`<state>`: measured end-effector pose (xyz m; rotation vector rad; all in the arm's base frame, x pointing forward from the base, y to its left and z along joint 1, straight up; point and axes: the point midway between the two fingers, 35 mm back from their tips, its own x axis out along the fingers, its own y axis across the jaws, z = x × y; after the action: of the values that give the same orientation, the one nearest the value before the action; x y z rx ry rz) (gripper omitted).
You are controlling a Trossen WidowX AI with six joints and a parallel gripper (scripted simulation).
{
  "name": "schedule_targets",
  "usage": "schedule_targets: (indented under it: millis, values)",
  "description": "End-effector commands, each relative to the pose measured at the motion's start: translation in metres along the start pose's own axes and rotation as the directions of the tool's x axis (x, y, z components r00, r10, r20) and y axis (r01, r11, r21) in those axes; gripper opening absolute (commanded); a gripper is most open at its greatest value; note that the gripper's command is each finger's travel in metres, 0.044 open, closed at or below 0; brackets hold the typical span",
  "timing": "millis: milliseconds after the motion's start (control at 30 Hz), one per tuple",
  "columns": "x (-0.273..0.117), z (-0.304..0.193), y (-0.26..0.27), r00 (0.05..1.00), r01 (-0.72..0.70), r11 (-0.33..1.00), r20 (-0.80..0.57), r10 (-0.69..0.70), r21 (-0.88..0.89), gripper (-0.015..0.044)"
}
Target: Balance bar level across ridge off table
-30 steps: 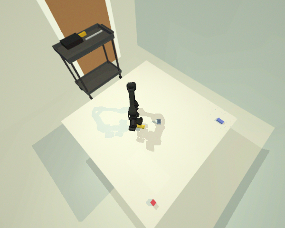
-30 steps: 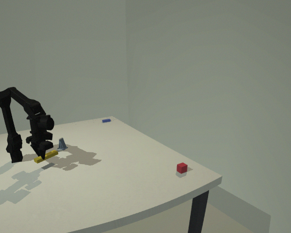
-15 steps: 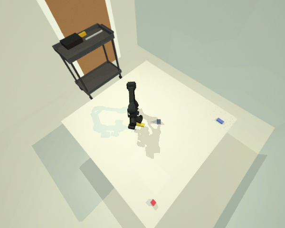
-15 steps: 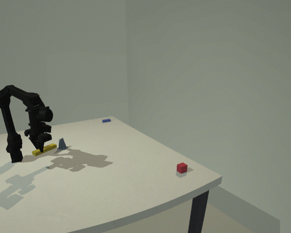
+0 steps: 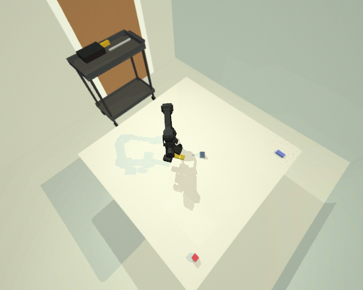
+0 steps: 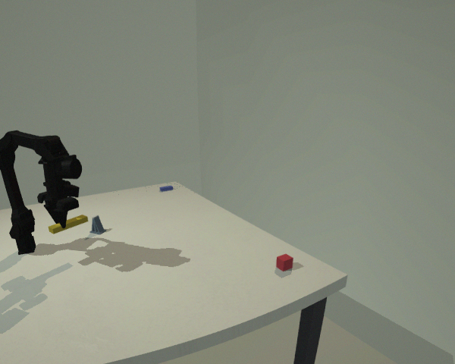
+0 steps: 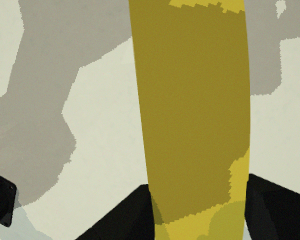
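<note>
Bar: the yellow bar [image 5: 179, 156] [image 6: 75, 222] [image 7: 195, 110] is up off the table [image 5: 238, 187] [image 6: 220, 305] [image 7: 107, 95], a little to one side of the ridge and not on it. The wrist view, nearest, shows its long faces running between the two fingers; it cannot show the bar's height.
Claw: the claw [image 5: 172, 156] [image 6: 64, 226] [image 7: 197, 191] is clamped on the bar, fingers pressing its long sides. That grip leaves the underside free to meet the ridge, which is likely why it is held so. The top view hides most of the grip behind the arm [image 5: 167, 121] [image 6: 9, 172].
Ridge: the slate wedge [image 5: 202, 154] [image 6: 97, 225] stands on the table near the bar's far end, narrow edge up. The exterior view gives that tapering shape; from the top it is only a small dark square, and the wrist view lacks it.
Next move: carry the bar over, centre it on the edge, lower it level, then open. Off-centre, it could tip an end to the table.
Red cube: the cube [image 5: 195, 257] [image 6: 283, 262] sits well apart, towards a corner, out of the way.
Blue block: the block [image 5: 280, 153] [image 6: 166, 189] lies near another corner.
Cart: only the top view shows the cart [image 5: 117, 67], beyond the table.
</note>
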<state>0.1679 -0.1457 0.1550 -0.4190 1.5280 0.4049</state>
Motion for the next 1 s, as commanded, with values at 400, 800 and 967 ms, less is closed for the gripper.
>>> schedule_targets:
  millis: [400,800,967]
  values:
    - [-0.006,0.049,0.008,1.0,0.005,0.952,0.01,-0.008,0.305,0.0]
    - [-0.007,0.088,0.024,1.0,-0.001,0.849,0.013,-0.007,0.528,0.0]
    - [-0.007,0.103,0.033,1.0,-0.004,0.793,0.015,-0.006,0.609,0.0]
